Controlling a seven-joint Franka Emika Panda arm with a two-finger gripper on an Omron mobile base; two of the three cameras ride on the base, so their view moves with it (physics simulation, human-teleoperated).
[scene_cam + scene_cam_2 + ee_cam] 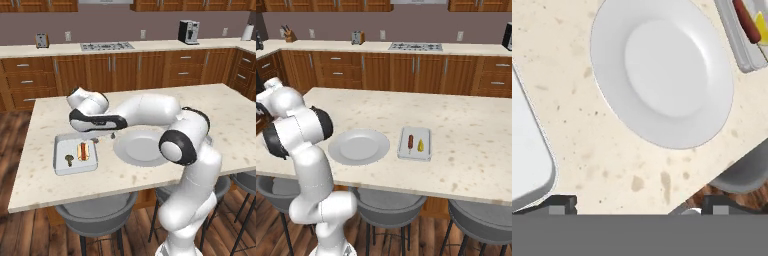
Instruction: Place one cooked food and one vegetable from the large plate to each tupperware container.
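The tool (103, 138) hangs above the desk (150, 105), between the left tray (60, 167) and the round plate (142, 148), holding nothing; its fingers (559, 204) stand spread wide apart. The plate is bare. In the left tray lie the hot dog (83, 151) and the mushroom bit (69, 160), side by side. Beyond the plate, the other tray (415, 144) holds the skewered sausage (410, 143) with the yellow wedge (420, 145) just beside it.

A speckled cream island counter (240, 120) stands before wooden cabinets (125, 70), grey stools (388, 207) beneath.
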